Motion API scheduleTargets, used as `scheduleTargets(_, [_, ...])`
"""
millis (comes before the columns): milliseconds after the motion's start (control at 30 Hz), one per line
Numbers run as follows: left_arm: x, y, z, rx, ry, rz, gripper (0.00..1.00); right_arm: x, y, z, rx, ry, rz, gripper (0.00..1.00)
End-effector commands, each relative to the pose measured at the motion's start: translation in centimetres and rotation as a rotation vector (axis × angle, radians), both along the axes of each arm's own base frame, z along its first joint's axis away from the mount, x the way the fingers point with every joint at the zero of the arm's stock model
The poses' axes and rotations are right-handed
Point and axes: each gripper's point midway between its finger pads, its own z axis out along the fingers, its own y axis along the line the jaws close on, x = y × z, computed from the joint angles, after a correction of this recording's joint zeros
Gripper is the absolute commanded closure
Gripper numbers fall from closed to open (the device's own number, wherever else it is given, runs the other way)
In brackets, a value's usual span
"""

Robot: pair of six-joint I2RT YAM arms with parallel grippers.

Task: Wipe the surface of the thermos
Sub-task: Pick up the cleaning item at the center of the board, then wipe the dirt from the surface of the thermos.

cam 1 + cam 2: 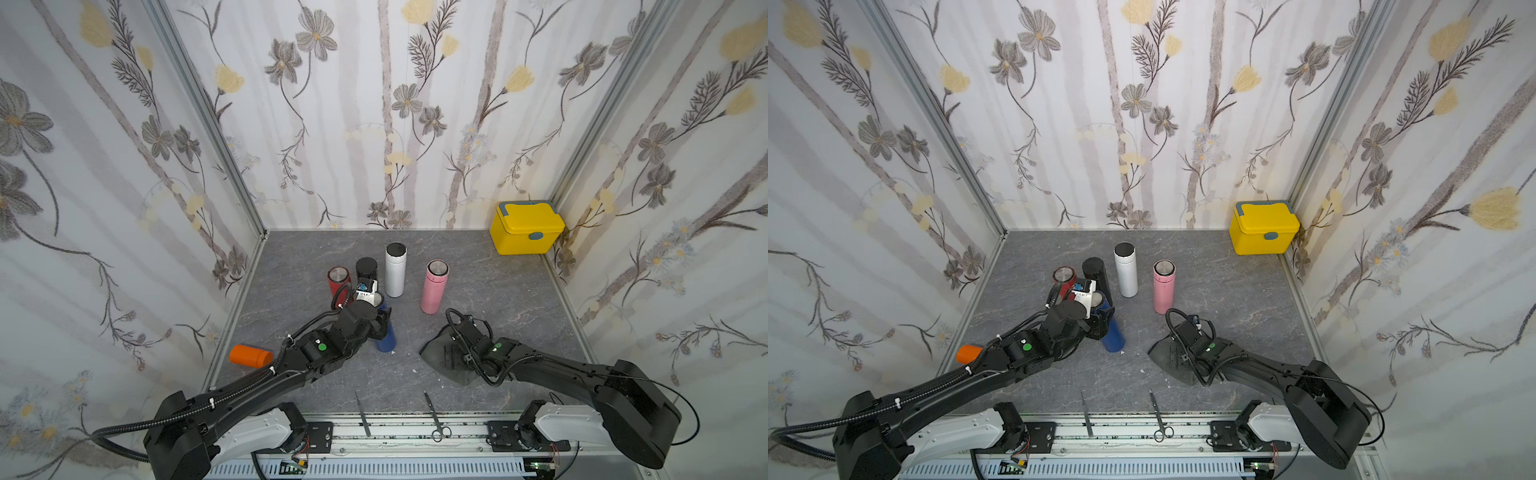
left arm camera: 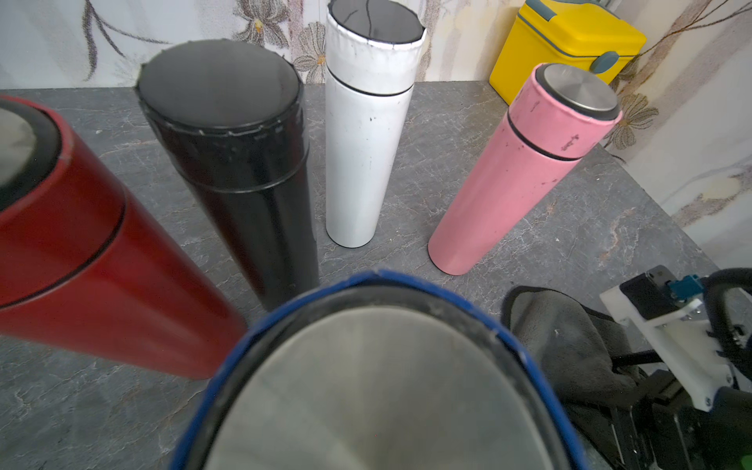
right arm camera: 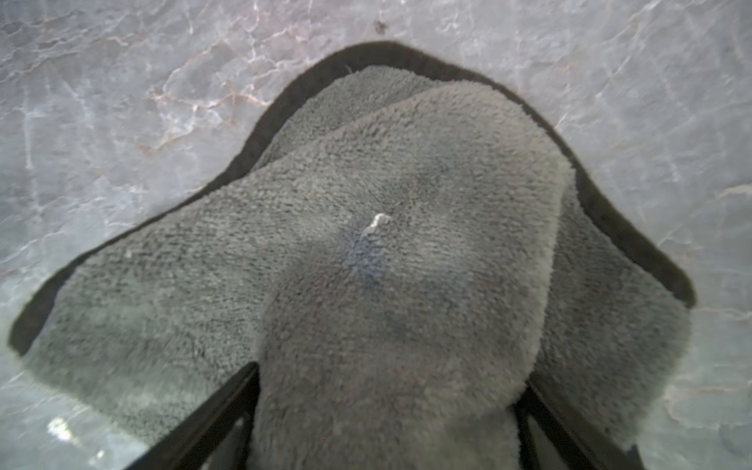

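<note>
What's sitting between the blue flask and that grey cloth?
Nothing: only bare marbled tabletop separates the blue flask from the grey cloth, as a top view shows.

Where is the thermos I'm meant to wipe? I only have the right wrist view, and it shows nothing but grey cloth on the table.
Observer: The left tool is shut on a blue thermos, on the left arm's side of your grey cloth.
Operator: Does anything stand between them?
Observer: No, only a bare stretch of table lies between them in both top views.
Operator: What else is close to the cloth?
Observer: A pink thermos stands upright just beyond it, not touching it.
</note>
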Motion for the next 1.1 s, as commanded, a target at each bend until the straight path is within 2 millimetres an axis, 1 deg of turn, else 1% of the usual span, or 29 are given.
scheduleTargets(0, [0.2,-0.8,1.7,-0.065,-0.03,-0.013,1.0,-1.5,0.3,-1.6,0.038,0.073,-0.003,0.33])
scheduleTargets(33, [0.1,-0.9,1.6,-0.074,-0.024,-0.02,1.0,-1.5,0.3,-1.6,0.043,0.069,-0.002,0.44])
scheduleTargets(100, [-0.1,-1.2,1.6,-0.101,-0.019,-0.036,1.0,-1.4,0.6,-1.4,0.077,0.05,0.0,0.74])
scheduleTargets(133, [-0.3,-1.5,1.7,-0.117,-0.014,-0.049,1.0,-1.3,1.1,-1.1,0.11,0.035,0.008,0.86])
scheduleTargets(167, [-0.4,-1.7,1.8,-0.131,-0.007,-0.055,1.0,-1.3,1.4,-0.7,0.141,0.021,0.017,0.95])
scheduleTargets(200, [-0.5,-1.8,1.7,-0.144,0.001,-0.06,1.0,-1.2,2.1,-0.2,0.182,0.004,0.035,1.0])
scheduleTargets(300, [-0.7,-2.0,2.0,-0.198,0.019,-0.056,1.0,-1.0,4.6,2.7,0.332,-0.082,0.117,1.0])
scheduleTargets(367, [-0.8,-2.1,2.3,-0.234,0.022,-0.052,1.0,-0.8,6.0,5.4,0.421,-0.162,0.155,1.0])
scheduleTargets(433, [-0.9,-2.2,2.6,-0.26,0.03,-0.046,1.0,-1.5,8.0,8.2,0.501,-0.217,0.229,1.0])
scheduleTargets(533, [-0.7,-2.1,2.8,-0.268,0.042,-0.024,1.0,-2.2,10.1,12.2,0.578,-0.297,0.31,1.0])
scheduleTargets(633, [-0.6,-2.1,2.9,-0.283,0.048,-0.012,1.0,-2.4,11.8,15.7,0.649,-0.37,0.36,1.0])
scheduleTargets(767, [-0.7,-2.6,3.2,-0.329,0.068,-0.015,1.0,-2.0,14.6,19.5,0.711,-0.444,0.412,1.0])
scheduleTargets(833, [-0.7,-2.7,3.1,-0.338,0.08,-0.01,1.0,-2.0,16.3,21.8,0.762,-0.49,0.452,1.0])
scheduleTargets(900, [-0.7,-2.7,3.1,-0.35,0.084,-0.006,1.0,-1.9,17.6,22.8,0.788,-0.51,0.474,1.0])
scheduleTargets(933, [-0.7,-2.7,3.2,-0.36,0.083,-0.006,1.0,-2.0,18.4,23.0,0.797,-0.514,0.49,1.0])
scheduleTargets(1000, [-0.9,-2.7,3.7,-0.386,0.079,-0.009,1.0,-1.6,19.3,22.1,0.777,-0.501,0.478,1.0])
scheduleTargets(1067, [-1.0,-2.5,4.3,-0.408,0.072,-0.008,1.0,-1.2,19.7,20.4,0.741,-0.465,0.453,1.0])
